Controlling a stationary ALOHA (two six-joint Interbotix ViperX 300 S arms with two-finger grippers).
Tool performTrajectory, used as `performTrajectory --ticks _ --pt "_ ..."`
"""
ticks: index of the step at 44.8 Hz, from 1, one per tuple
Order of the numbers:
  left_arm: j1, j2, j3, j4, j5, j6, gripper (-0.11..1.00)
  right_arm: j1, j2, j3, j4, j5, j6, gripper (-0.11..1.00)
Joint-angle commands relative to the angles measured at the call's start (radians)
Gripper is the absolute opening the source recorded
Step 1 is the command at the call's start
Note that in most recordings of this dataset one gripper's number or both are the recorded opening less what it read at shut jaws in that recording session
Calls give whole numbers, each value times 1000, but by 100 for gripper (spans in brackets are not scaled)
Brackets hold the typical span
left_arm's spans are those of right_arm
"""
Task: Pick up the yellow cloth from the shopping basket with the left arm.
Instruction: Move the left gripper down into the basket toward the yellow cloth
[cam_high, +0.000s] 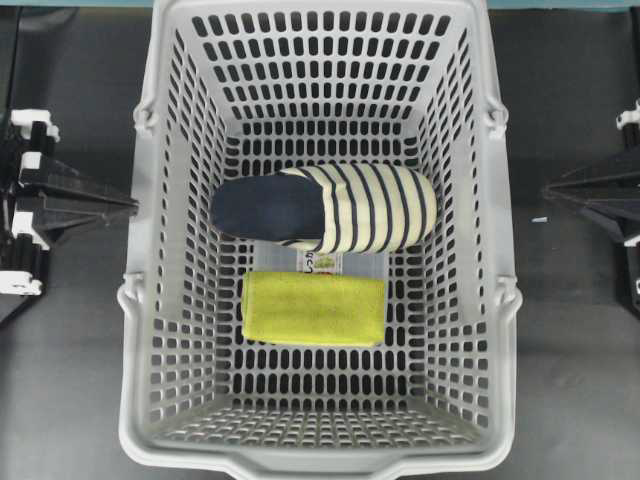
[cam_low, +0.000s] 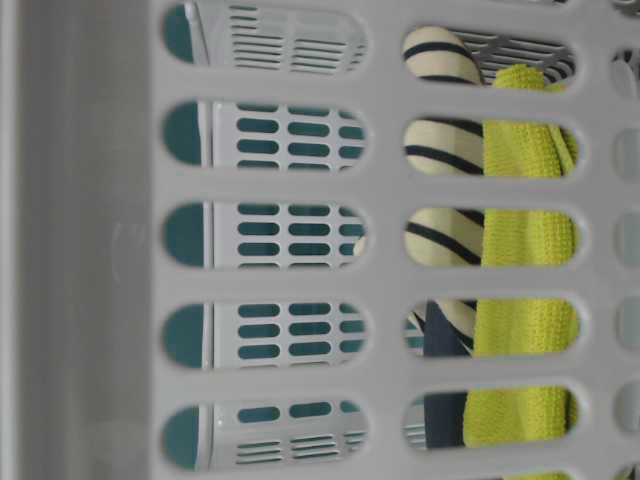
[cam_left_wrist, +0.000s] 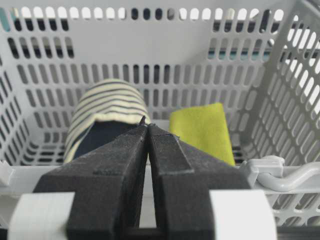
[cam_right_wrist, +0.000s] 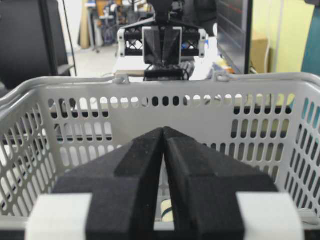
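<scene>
The yellow cloth lies flat and folded on the floor of the grey shopping basket, just in front of a navy-and-cream striped slipper. My left gripper is outside the basket's left wall, shut and empty. In the left wrist view its tips touch just above the rim, with the cloth beyond them to the right and the slipper to the left. My right gripper is outside the right wall, shut and empty. The cloth also shows through the wall slots in the table-level view.
The basket walls rise high around the cloth and slipper. A white label lies on the basket floor between slipper and cloth. The left arm's gripper shows beyond the far rim in the right wrist view.
</scene>
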Motion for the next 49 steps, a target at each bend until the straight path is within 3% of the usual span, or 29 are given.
performTrajectory --ticks 1,10,16,18,27,30,36,44,46,49 --pt "-8 -11 -51 40 35 -15 6 3 18 -23 3 -8 9 0" --pt "-8 17 -163 40 212 -15 0 3 114 -60 15 44 49 0" --pt "-2 67 -279 40 411 -15 0 5 190 -92 15 89 75 4" --pt "-3 94 -330 41 469 -14 0 3 206 -103 15 84 71 11" --pt "-23 201 -483 41 583 -12 1 -8 212 -115 15 57 78 69" --pt "-28 252 -531 41 623 -14 3 0 212 -120 14 64 77 79" --pt "-31 380 -630 40 710 -14 30 3 204 -120 15 83 78 79" --pt "-69 561 -765 41 804 -49 80 3 195 -120 15 86 81 78" --pt "-81 617 -805 41 819 -64 87 3 187 -120 15 86 83 78" --pt "-103 683 -845 41 841 -61 88 2 173 -121 15 89 83 78"
